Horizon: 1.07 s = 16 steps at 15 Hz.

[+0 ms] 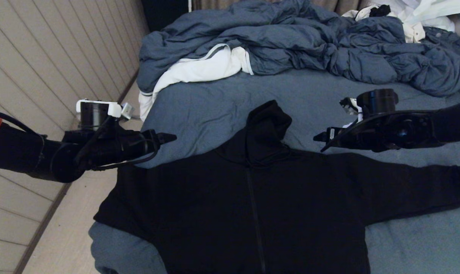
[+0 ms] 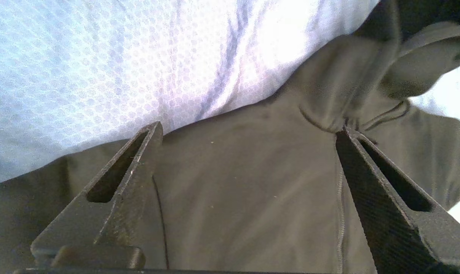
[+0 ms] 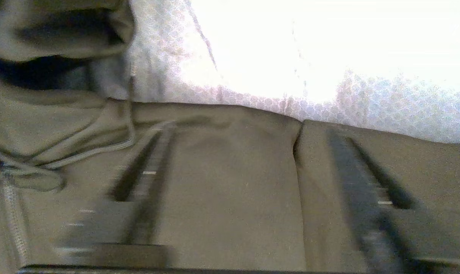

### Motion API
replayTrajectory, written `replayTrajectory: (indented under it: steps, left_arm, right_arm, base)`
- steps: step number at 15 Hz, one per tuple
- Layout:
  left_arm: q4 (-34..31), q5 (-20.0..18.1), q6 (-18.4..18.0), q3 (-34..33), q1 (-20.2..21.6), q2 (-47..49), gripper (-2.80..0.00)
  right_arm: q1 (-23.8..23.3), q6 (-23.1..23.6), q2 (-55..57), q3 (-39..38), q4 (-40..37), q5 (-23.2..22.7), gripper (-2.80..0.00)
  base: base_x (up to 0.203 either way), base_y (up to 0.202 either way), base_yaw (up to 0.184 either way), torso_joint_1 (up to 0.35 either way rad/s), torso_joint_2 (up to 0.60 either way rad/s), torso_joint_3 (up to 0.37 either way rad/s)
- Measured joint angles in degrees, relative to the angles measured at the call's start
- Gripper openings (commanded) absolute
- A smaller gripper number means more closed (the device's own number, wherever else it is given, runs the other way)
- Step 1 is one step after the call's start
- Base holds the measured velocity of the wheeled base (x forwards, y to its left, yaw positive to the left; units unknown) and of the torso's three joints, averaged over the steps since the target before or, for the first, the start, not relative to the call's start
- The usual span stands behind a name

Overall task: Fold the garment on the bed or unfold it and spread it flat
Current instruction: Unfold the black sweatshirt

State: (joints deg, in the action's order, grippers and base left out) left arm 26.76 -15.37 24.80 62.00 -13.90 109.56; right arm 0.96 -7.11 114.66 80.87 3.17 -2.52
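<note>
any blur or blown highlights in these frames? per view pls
Head view: dim, the hoodie reads as near-flat black with little detail. Left wrist view: sharp fingers, the sheet washed out. Right wrist view: fingers smeared by motion blur, the sheet behind blown to pure white.

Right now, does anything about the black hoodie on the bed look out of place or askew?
Yes. The garment lies spread, zipper up, but its left sleeve side hangs past the edge of the bed towards the floor. The hood is bunched, not flat.
</note>
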Motion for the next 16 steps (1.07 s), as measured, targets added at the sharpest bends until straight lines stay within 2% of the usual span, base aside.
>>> replayTrajectory:
  steps: [2,3,16]
  left_arm:
    - [0.0,0.0,-0.1,0.9,-0.3,2.0,0.00]
    - [0.0,0.1,0.0,1.7,-0.4,2.9,0.00]
    - [0.2,0.4,-0.1,3.5,-1.6,8.1,0.00]
  right_arm:
    - [0.0,0.0,1.8,1.5,0.0,-0.2,-2.80]
    - [0.0,0.0,2.5,2.0,0.0,-0.4,0.00]
    - [0.0,0.0,6.1,3.7,0.5,-0.5,0.00]
  base:
    - [0.000,0.000,0.000,0.000,0.00,0.000]
    - [0.000,0.000,0.000,0.000,0.00,0.000]
    - [0.000,0.000,0.000,0.000,0.00,0.000]
